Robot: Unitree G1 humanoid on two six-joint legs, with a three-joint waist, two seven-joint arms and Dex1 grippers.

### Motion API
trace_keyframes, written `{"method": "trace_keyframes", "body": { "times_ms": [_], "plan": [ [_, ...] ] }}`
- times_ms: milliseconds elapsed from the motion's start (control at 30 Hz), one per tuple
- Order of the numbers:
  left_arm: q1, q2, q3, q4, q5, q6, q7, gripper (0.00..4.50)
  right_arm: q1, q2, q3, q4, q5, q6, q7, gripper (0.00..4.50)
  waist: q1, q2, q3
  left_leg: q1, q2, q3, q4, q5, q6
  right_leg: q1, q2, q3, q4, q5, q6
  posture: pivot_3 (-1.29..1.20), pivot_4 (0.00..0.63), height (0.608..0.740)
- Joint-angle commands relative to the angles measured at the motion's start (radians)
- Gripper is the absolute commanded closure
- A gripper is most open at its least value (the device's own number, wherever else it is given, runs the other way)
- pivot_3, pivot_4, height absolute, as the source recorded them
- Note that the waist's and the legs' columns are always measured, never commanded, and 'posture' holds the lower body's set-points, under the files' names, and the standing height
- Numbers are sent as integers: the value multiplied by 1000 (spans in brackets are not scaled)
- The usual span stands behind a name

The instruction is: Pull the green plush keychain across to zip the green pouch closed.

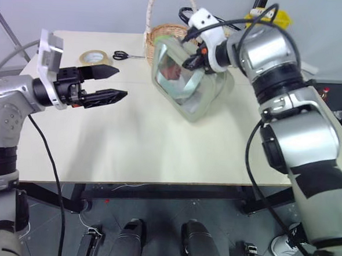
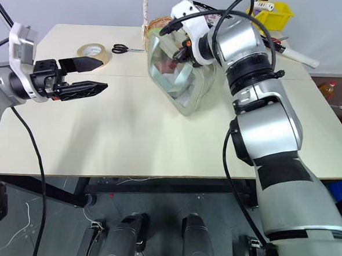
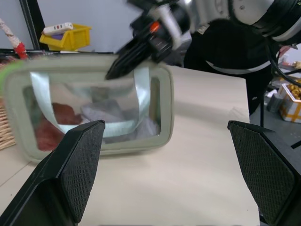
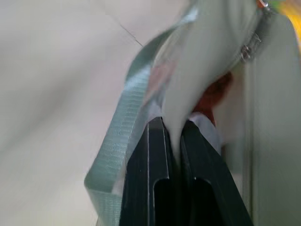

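Note:
The green pouch (image 1: 187,97) stands tilted on the table, its clear window (image 3: 94,108) facing my left gripper, with red and white contents and two pale straps showing. My right gripper (image 4: 174,127) comes in from above and is shut on the pouch's soft top edge, pinching the fabric beside the zip (image 4: 249,44). A bright green bit (image 3: 5,75) at the pouch's end by the basket may be the green plush keychain; I cannot tell for sure. My left gripper (image 1: 120,82) hovers open over the table, well to the left of the pouch, pointing at it.
A wicker basket (image 1: 168,32) stands right behind the pouch. A tape roll (image 1: 93,57) and scissors (image 1: 126,55) lie at the back left of the table (image 1: 129,148). A yellow bin (image 2: 274,12) sits behind the right arm.

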Motion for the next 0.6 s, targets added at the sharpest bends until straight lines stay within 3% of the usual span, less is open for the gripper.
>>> {"method": "trace_keyframes", "body": {
  "times_ms": [33, 133, 233, 600],
  "plan": [
    [-4, 8, 33, -17, -8, -24, 0, 0, 86, -92, 14, -362, 44, -73, 217, 4466, 2, 0, 0, 0, 0, 0, 0, 0, 0, 0, 0, 0, 0, 0, 1, 0, 150, 653],
    [2, 10, 37, -17, -11, -27, 0, 0, 216, -151, 23, -591, 81, -114, 321, 4466, 2, 0, 0, 1, 0, -1, 1, 0, 0, 2, 0, -1, -1, 0, 1, 0, 150, 653],
    [4, 12, 40, -16, -10, -31, 0, 0, 283, -168, 35, -688, 78, -129, 348, 4466, 1, 0, 0, 2, 0, -1, 2, 0, 0, 4, 0, -1, 0, 0, 0, 0, 150, 653],
    [19, 21, 48, -25, -16, -27, 1, 0, 281, -132, 43, -676, 21, -20, 244, 4466, 4, 0, 0, 2, 1, -2, 2, 1, -2, 4, -1, -1, 1, 0, 0, 0, 150, 653]
  ]
}}
